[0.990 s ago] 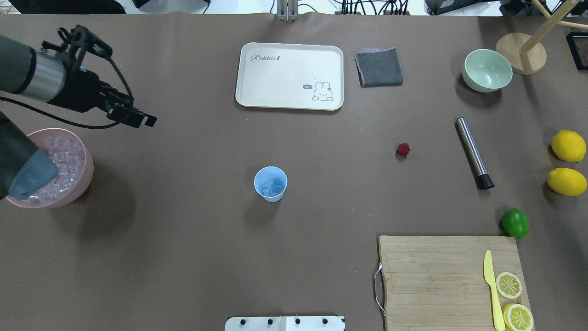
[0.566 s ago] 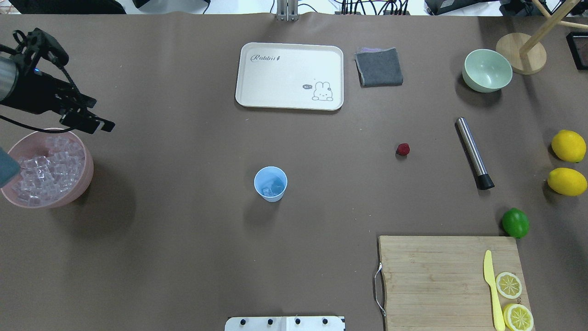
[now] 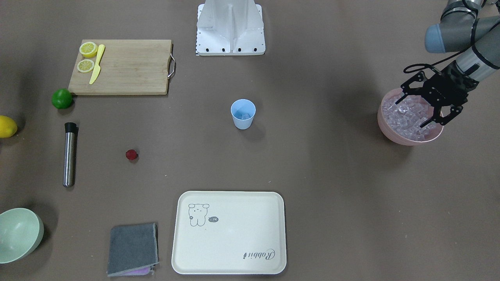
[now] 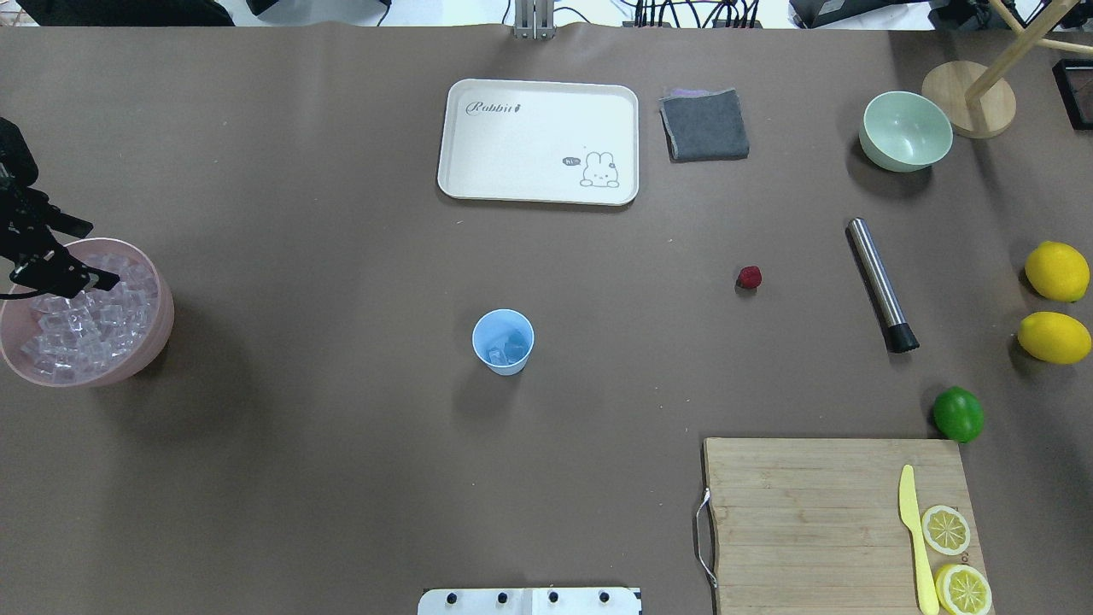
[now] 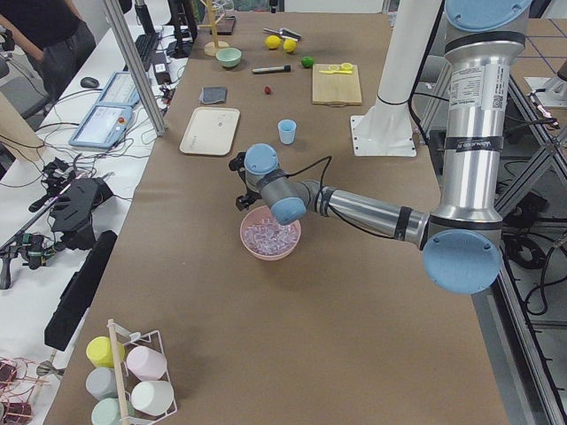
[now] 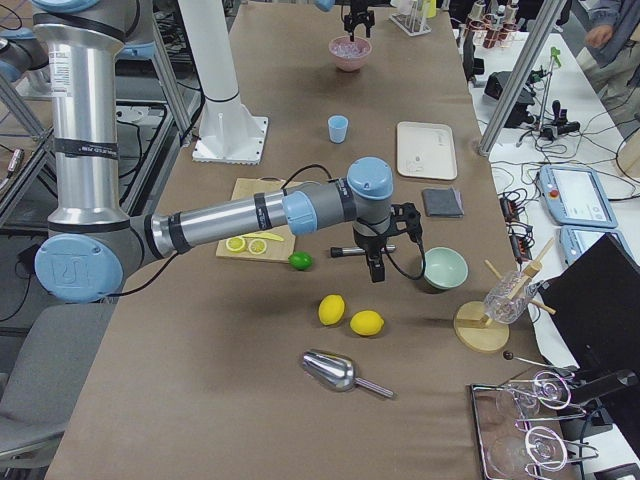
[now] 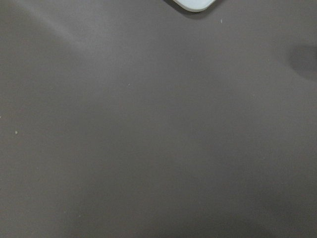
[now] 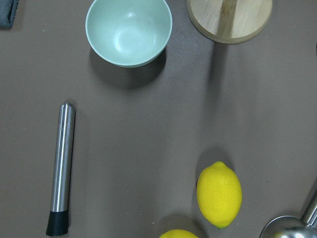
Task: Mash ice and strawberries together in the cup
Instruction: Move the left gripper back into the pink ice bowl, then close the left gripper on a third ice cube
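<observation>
The left gripper (image 3: 417, 112) hangs over the pink bowl (image 3: 390, 134) at the table's (image 4: 341, 470) left end, its fingers spread wide well above the heap of ice (image 3: 406, 117) that fills the bowl. The fingertips do not touch the cubes; nothing sits between them.

The light blue cup (image 4: 503, 342) stands upright near the middle of the table, well apart from both arms, with a few ice cubes (image 4: 505, 348) in its bottom. The strawberry (image 4: 750, 277) lies on the bare table toward the right end, between the cup and the steel muddler (image 4: 879, 284), touching neither.

The right gripper (image 6: 378, 262) points down above the right end, near the muddler and the pale green bowl (image 4: 905, 131). It shows only from the side, but its fingers stand wide open.

Along the far edge lie a cream rabbit tray (image 4: 538, 142) and a folded grey cloth (image 4: 704, 125). 2 lemons (image 4: 1057, 271) and a lime (image 4: 958, 414) rest by the right edge. In the right corner on the robot's side, a wooden cutting board (image 4: 820, 521) carries a yellow knife (image 4: 914, 538) and 2 lemon slices (image 4: 945, 530).
</observation>
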### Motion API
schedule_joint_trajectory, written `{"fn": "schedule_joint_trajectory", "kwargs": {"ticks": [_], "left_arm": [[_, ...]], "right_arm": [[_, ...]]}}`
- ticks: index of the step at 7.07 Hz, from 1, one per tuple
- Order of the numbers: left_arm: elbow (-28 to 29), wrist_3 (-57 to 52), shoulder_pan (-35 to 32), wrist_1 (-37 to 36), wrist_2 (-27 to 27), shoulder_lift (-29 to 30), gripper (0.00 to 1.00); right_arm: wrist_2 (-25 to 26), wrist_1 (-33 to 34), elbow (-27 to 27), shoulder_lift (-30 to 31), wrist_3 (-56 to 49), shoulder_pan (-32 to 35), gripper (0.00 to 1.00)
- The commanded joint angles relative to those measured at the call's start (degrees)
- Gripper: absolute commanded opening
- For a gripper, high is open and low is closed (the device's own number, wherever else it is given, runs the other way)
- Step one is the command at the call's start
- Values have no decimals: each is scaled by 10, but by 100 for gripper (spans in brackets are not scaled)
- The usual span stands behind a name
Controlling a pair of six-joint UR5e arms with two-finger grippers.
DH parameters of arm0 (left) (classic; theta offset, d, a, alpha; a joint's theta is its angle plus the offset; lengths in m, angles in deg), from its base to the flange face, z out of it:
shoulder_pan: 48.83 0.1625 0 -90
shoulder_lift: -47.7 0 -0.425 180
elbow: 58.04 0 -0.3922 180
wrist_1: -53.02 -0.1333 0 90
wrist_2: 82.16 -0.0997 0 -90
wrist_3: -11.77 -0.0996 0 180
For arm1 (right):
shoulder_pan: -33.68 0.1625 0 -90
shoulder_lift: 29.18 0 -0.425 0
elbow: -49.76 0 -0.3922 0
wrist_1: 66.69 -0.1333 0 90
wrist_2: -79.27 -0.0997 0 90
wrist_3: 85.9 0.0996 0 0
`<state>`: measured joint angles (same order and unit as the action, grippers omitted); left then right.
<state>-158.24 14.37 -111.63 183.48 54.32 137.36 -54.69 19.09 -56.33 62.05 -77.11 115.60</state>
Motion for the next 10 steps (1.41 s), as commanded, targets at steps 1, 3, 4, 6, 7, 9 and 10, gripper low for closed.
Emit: {"fn": "schedule_joint_trajectory", "kwargs": {"ticks": [1,3,4,6,7,9,10], "left_arm": [[14,-4,3,1,-2,-11,97],[26,-12,11,0,-6,-20,96],[30,-12,26,0,-5,-22,90],[34,-11,49,-1,-7,-23,90],[38,-11,51,-1,-7,-23,90],[38,-11,59,1,-7,-35,89],[39,-11,65,0,-7,-35,89]], "right_arm": [[4,-1,0,2,0,0,100],[4,-1,-1,4,-1,1,100],[4,-1,-1,4,-1,0,100],[4,-1,-2,4,-1,1,100],[4,-2,-3,4,-1,1,100],[4,-2,-3,5,-1,1,100],[4,-1,-3,5,-1,1,100]]}}
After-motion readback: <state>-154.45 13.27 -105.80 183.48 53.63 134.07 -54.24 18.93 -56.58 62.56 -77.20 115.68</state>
